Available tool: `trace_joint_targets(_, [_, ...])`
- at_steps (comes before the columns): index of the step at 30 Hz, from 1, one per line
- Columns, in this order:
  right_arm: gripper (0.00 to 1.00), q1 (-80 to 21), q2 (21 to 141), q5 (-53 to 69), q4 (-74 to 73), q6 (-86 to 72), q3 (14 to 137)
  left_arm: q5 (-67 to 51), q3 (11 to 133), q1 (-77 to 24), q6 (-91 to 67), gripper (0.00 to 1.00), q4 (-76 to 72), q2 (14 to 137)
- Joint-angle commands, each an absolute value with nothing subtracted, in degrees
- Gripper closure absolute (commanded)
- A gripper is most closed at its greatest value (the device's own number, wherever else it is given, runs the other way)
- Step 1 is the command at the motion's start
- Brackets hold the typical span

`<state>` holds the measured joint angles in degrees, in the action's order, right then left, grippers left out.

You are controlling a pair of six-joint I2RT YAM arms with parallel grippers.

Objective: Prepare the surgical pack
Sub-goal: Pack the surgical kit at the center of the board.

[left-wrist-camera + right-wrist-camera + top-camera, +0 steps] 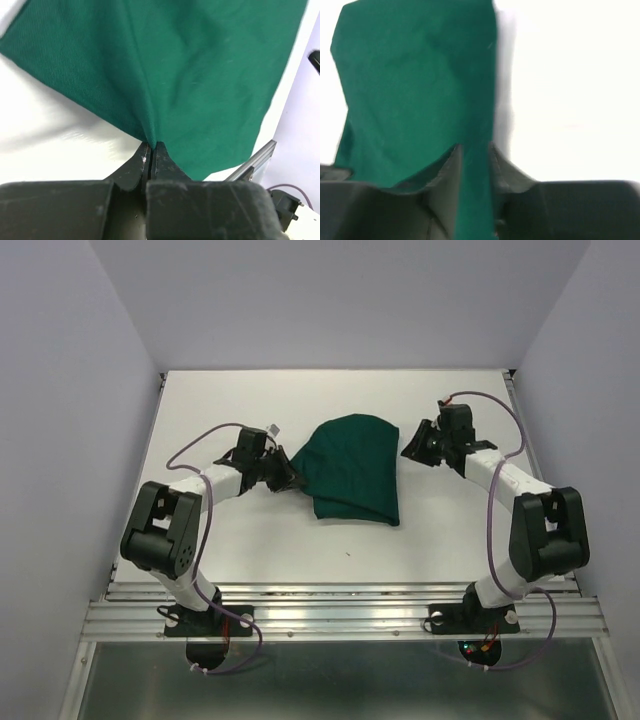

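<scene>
At the left pincer (151, 150), tips pressed together pinch a corner of the green cloth (200, 75), probably to pull it flat. The right pincer (475, 155) hovers beside its right edge, holding nothing. Cloth lies bunched on the counter (300, 540).

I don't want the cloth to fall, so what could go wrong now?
The left gripper pinches only a thin tip of the green drape, so it might slip out when pulled. The right gripper has no cloth between its jaws; lifting could leave that side behind. The bunched drape may unfold crooked.
</scene>
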<state>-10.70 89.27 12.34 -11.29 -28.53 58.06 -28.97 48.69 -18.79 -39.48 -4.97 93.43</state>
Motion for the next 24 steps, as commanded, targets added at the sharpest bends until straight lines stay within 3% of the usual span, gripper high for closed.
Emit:
trace_joint_targets(1, [0.77, -8.3, 93.5, 10.8, -5.3, -31.0, 60.7, -26.6, 54.0, -19.0, -35.6, 1.00, -1.2, 87.7])
trace_joint_targets(6, [0.87, -8.3, 103.7, 11.7, -5.5, -30.4, 67.2, -27.9, 56.6, -19.2, -34.3, 1.00, 4.6, 81.7])
trace_joint_targets(14, [0.87, -8.3, 103.4, 12.4, -4.0, -31.5, 69.3, -28.0, 52.6, -19.2, -31.8, 1.00, 8.9, 74.0])
trace_joint_targets(24, [0.87, -8.3, 106.6, 13.2, -7.3, -30.6, 74.2, -18.1, 42.5, -19.2, -33.8, 1.00, 2.5, 80.2])
